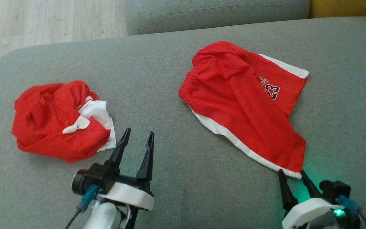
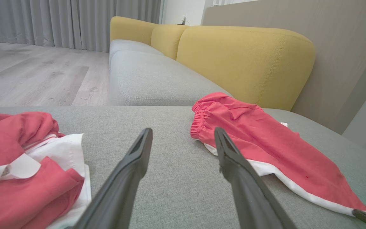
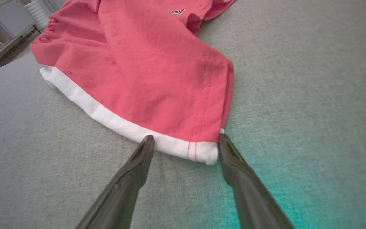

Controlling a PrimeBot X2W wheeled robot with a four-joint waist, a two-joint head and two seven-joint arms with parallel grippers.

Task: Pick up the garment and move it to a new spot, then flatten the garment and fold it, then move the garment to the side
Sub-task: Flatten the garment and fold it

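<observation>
Little done: bracketed a hem corner of the red shorts [image 1: 240, 108] on the grey sofa [image 1: 186, 184] with the right gripper [image 1: 291, 172], jaws wide and empty like those of the left gripper [image 1: 139, 132]; flattened, folded nothing.

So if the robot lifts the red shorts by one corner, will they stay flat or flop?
Probably flop: the red shorts lie thin and wrinkled on the sofa, so lifted at the corner by the open right gripper they would likely dangle. They look light, and might drag on the rough grey cloth.
</observation>
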